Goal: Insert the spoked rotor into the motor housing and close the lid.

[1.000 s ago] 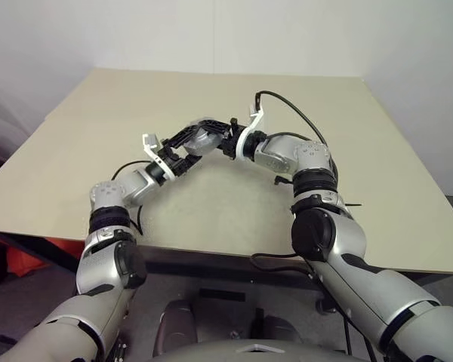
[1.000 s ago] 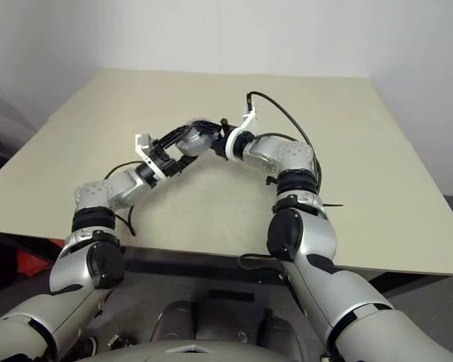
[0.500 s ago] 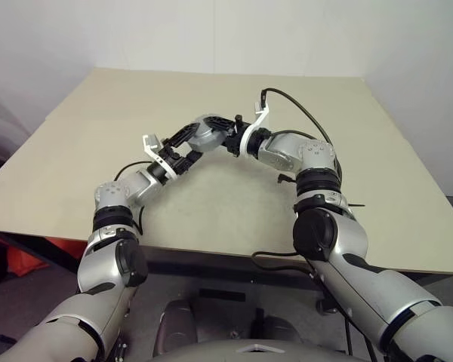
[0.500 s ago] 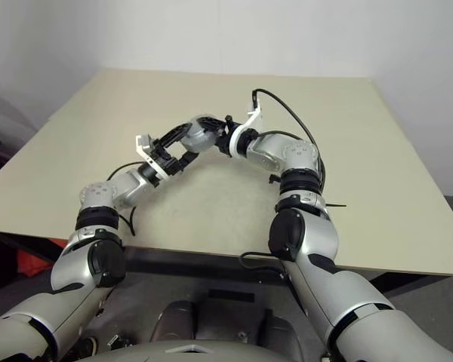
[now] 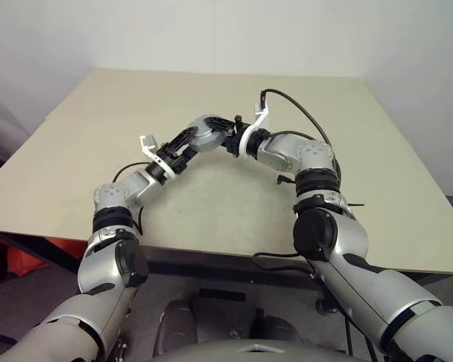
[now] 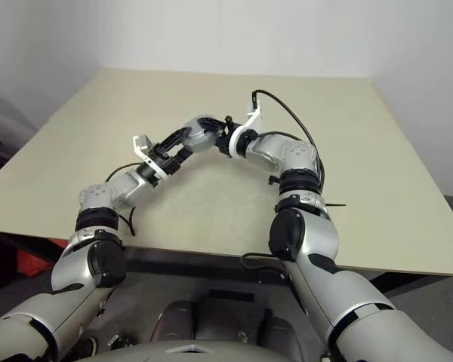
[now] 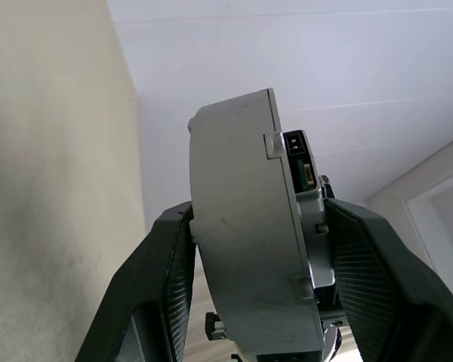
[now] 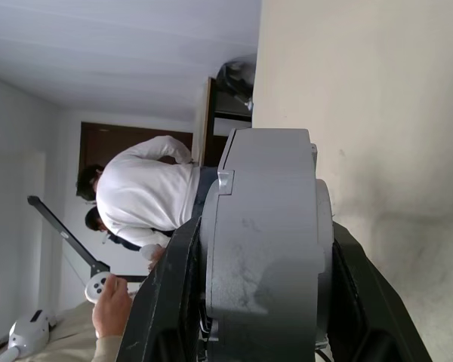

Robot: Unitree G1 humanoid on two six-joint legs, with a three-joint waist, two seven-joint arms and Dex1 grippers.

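Housing [image 7: 245, 234] clamped between both grippers, left [image 5: 190, 140] at 9 o'clock, right [image 5: 230, 139] at 3 o'clock; keep squeeze square, lid seating evenly.

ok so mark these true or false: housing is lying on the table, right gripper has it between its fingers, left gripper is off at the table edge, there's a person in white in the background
1. The motor housing lies on the table. False: it is held up above the table.
2. The right gripper has the housing between its fingers. True.
3. The left gripper is off at the table's edge. False: its fingers flank the housing too, over the middle of the table.
4. A person in a white top is in the background. True.
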